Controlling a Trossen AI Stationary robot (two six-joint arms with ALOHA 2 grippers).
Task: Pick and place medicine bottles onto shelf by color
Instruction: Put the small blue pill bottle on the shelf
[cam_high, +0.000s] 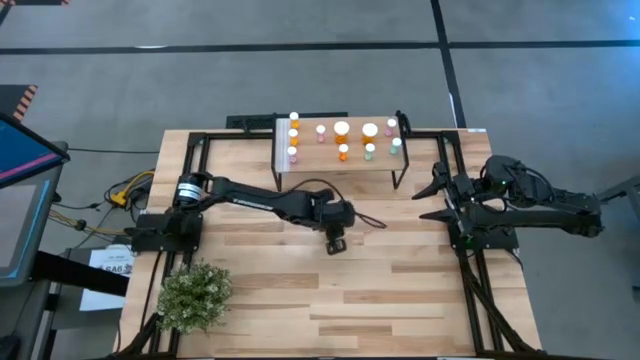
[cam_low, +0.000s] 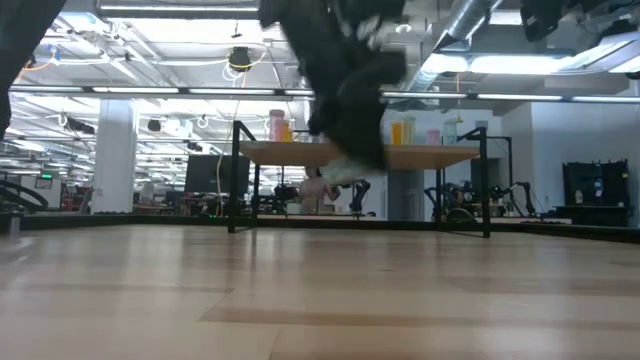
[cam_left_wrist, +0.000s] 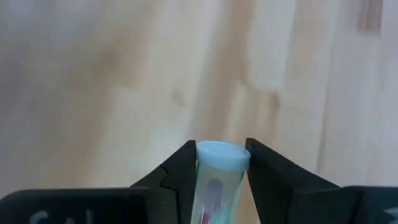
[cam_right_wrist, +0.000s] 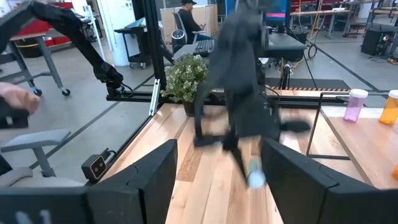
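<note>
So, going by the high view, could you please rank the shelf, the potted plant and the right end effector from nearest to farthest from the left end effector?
1. The shelf, just beyond the left end effector, at the table's far edge.
2. The right end effector, off to the right.
3. The potted plant, toward the near left corner.

Little bushy green potted plant (cam_high: 194, 293) sits on the wooden table (cam_high: 380, 300), by its front left corner, plus a person (cam_right_wrist: 188, 20) seated way back.

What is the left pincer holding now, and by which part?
The left pincer holds a small pale green medicine bottle with a white round cap, gripped at its cap end. The right pincer holds nothing.
</note>
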